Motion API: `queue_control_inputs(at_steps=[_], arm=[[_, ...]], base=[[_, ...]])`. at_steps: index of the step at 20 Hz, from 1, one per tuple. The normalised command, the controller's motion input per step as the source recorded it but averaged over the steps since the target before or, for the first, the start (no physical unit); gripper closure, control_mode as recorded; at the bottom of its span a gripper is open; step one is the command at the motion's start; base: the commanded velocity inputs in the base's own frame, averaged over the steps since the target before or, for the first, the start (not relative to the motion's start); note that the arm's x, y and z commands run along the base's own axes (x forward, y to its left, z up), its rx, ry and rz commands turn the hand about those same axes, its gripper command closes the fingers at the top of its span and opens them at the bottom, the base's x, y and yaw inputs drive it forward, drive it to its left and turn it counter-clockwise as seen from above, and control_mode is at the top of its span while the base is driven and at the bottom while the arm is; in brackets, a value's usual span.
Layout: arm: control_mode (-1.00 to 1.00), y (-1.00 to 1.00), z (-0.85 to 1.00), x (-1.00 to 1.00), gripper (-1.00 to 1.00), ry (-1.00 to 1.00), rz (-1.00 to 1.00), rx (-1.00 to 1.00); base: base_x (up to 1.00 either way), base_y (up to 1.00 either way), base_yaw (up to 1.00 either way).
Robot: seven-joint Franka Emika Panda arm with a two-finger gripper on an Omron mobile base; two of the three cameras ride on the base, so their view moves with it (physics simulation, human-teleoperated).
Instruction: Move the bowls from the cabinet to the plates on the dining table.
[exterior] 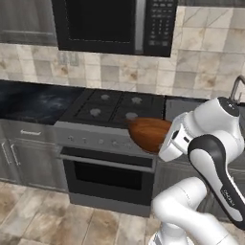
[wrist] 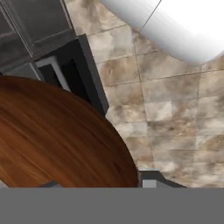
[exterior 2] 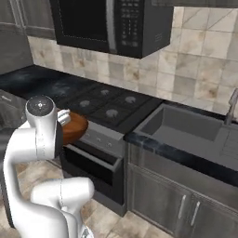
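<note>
With our gripper (wrist: pixel 94 187) grasping the brown bowl (exterior: pixel 147 133) by its rim, we should keep it level while carrying.

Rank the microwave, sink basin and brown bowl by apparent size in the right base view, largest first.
1. Microwave, cut off by the frame.
2. Sink basin, roughly comparable; ranking against the microwave is unsure.
3. Brown bowl, partly hidden behind the arm.

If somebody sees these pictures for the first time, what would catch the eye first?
First the brown wooden bowl, held up in the air in front of the stove, at the end of the white arm. Next the black microwave on the wall above the stove. To the right, a grey sink is set into the dark counter.
</note>
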Motion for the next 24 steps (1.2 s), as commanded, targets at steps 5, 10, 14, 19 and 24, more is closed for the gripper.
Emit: queue_control_inputs(at_steps=[5, 10, 14, 19, 24], arm=[[1.00, 0.00, 0.00, 0.00, 1.00, 0.00, 0.00, 0.00], [1.00, 0.00, 0.00, 0.00, 1.00, 0.00, 0.00, 0.00], [1.00, 0.00, 0.00, 0.00, 1.00, 0.00, 0.00, 0.00], [1.00, 0.00, 0.00, 0.00, 1.00, 0.00, 0.00, 0.00], [1.00, 0.00, 0.00, 0.00, 1.00, 0.00, 0.00, 0.00]], base=[[0.41, 0.59, 0.44], [0.40, 0.58, 0.44], [0.39, 0.63, 0.44], [0.47, 0.55, 0.44], [0.49, 0.45, 0.42]])
